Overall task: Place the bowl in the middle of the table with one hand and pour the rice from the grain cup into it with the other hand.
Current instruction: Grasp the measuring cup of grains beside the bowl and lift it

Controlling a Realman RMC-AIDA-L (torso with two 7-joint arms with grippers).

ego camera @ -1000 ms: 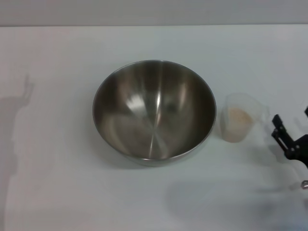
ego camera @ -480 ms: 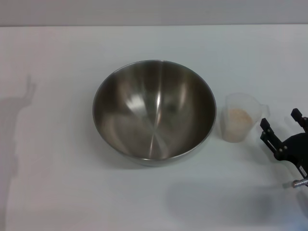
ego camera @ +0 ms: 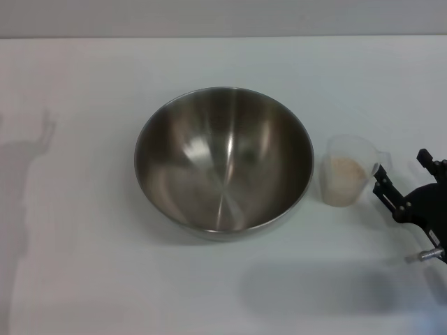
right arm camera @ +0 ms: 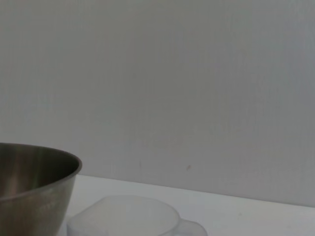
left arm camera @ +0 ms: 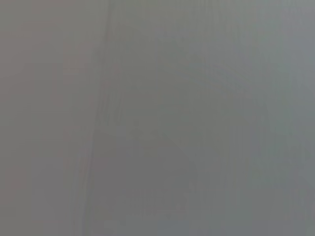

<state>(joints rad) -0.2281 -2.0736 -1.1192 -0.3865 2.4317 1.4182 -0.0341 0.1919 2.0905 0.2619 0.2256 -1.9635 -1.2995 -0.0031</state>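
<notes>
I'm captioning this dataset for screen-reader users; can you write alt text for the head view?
A large steel bowl sits empty mid-table, with a small clear grain cup holding rice just to its right. The right gripper, jaws open, reaches in from the right edge beside the cup's handle side; the left gripper is out of view.

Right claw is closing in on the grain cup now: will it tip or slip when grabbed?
Probably light and easy to tip: the grain cup is small, thin clear plastic. The rice inside adds some weight down low but could spill if tilted. Smooth walls may slip; the open right claw sits by its handle side.
</notes>
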